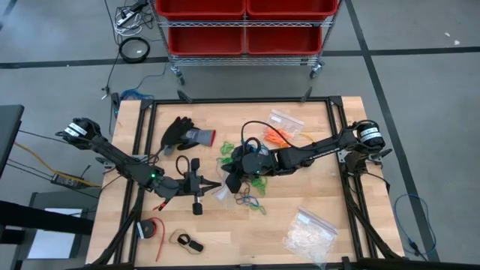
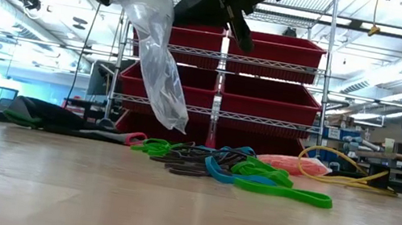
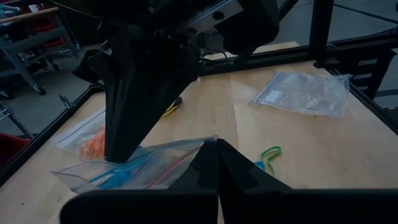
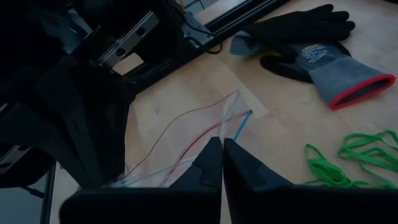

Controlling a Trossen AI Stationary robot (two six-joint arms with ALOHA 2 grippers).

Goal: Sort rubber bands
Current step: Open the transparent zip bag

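Observation:
A clear zip bag (image 2: pixel 157 56) hangs over the table's middle. Both grippers are shut on its upper edge. My left gripper (image 1: pixel 216 184) reaches in from the left and my right gripper (image 1: pixel 231 177) from the right, their tips close together. Loose rubber bands (image 2: pixel 232 171) in green, blue and black lie in a pile on the wood just right of the bag (image 1: pixel 222 193). More green rubber bands (image 1: pixel 227 152) lie farther back. In the left wrist view the right gripper's dark fingers (image 3: pixel 124 124) come down onto the same bag (image 3: pixel 137 168). My left gripper pinches the bag's zip edge (image 3: pixel 186 152) between its two shut fingers, coming nearly level from the table's left. The bag hangs slack below it, its lower end (image 2: pixel 173 120) clear of the table. My right gripper pinches the bag's zip edge (image 4: pixel 214 134), where the red and blue lines run, between its two shut fingers. It slants down from the table's right. Whether it has one layer or both does not show.
A black and grey glove (image 1: pixel 184 135) lies at the far left. A bag of orange pieces (image 1: pixel 279 133) lies at the back and a bag of whitish pieces (image 1: pixel 309 234) near the front right. A black roll with a red cord (image 1: pixel 150 229) lies front left. A red-bin shelf (image 1: pixel 244 26) stands behind.

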